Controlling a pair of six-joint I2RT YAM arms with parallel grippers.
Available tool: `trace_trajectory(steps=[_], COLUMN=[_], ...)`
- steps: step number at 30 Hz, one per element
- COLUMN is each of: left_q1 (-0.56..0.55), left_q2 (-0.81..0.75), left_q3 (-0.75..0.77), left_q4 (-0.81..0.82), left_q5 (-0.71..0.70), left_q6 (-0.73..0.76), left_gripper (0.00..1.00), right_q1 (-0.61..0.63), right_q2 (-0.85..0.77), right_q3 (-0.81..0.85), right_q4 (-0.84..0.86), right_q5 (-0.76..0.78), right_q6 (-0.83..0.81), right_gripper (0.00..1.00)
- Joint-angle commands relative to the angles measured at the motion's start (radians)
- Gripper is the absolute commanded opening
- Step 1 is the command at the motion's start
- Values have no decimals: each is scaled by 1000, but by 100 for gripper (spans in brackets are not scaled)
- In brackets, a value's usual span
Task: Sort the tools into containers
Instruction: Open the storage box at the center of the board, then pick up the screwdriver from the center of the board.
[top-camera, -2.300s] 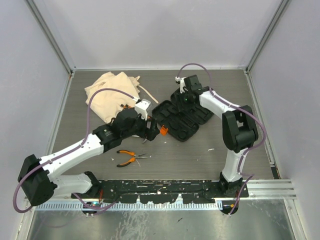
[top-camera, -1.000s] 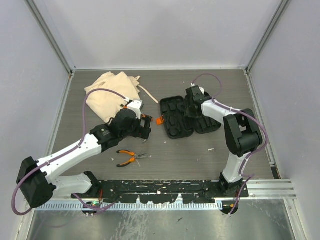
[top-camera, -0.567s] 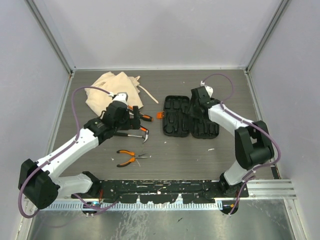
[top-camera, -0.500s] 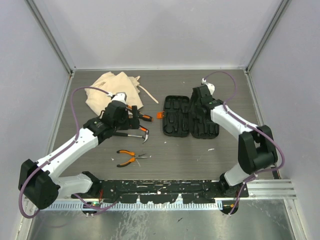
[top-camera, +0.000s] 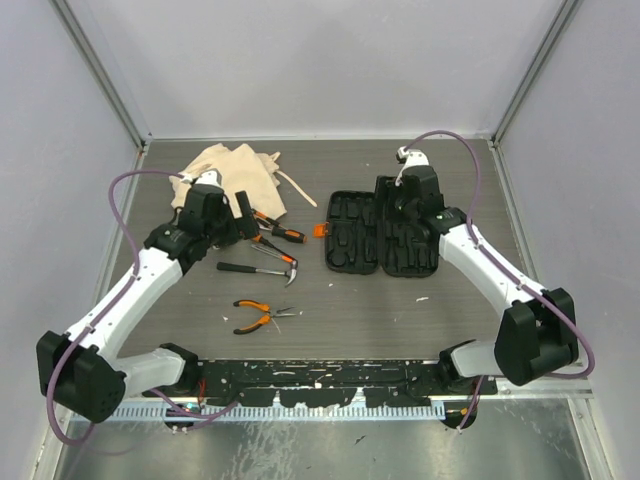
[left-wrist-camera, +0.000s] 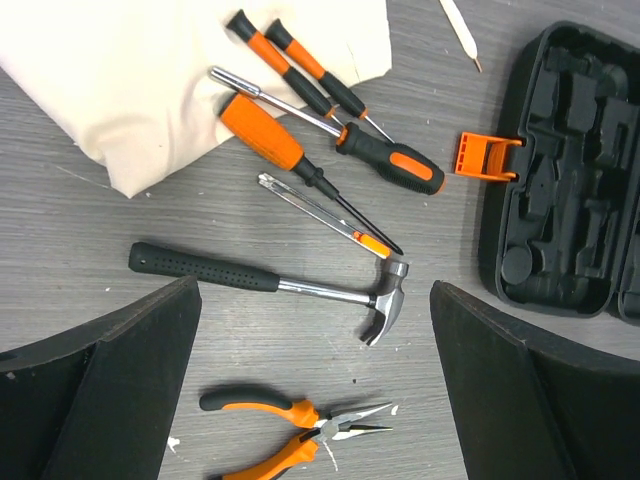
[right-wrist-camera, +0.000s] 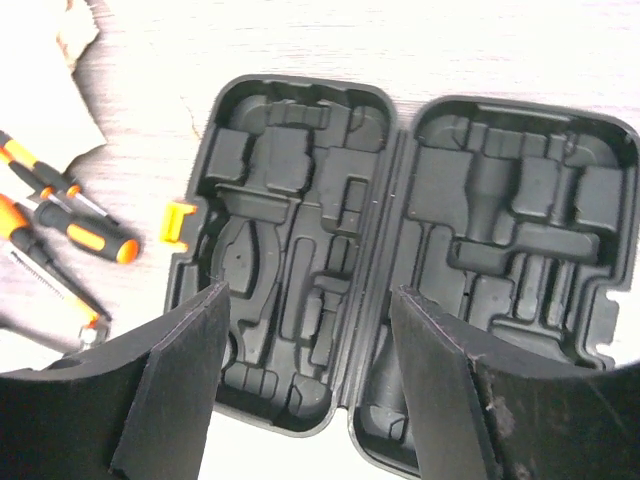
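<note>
Hammer (left-wrist-camera: 270, 283) beneath left gripper (left-wrist-camera: 313, 290), untouched

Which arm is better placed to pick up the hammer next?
Left. The left gripper hovers open just above the hammer and screwdrivers, while the right gripper sits over the open case, farther from the tools.
</note>
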Motion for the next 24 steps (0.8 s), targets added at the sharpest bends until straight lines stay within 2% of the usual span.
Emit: trace_trajectory(steps=[1, 4, 9, 17, 24], left_q1=[34, 41, 41, 42, 46], left_q2=[-43, -62, -93, -79, -62], left_q3=[59, 44, 2, 17, 37], left_q4=[-41, -34, -9, -53, -51], left_q5=[28, 25, 28, 23, -73], left_q6=[-18, -28, -31, -8, 10], left_gripper=[98, 98, 98, 98, 98], right_q1=[-2, 3, 35, 86, 180], right_q2=[9, 50, 138, 252, 433], right_q3=[101, 130, 203, 299, 437], right_q4=[6, 9, -16, -21, -100], right_q5=[-177, -278, -280, -301, -371], right_q6=[-125, -148, -148, -192, -291], right_gripper=[70, 71, 72, 75, 75])
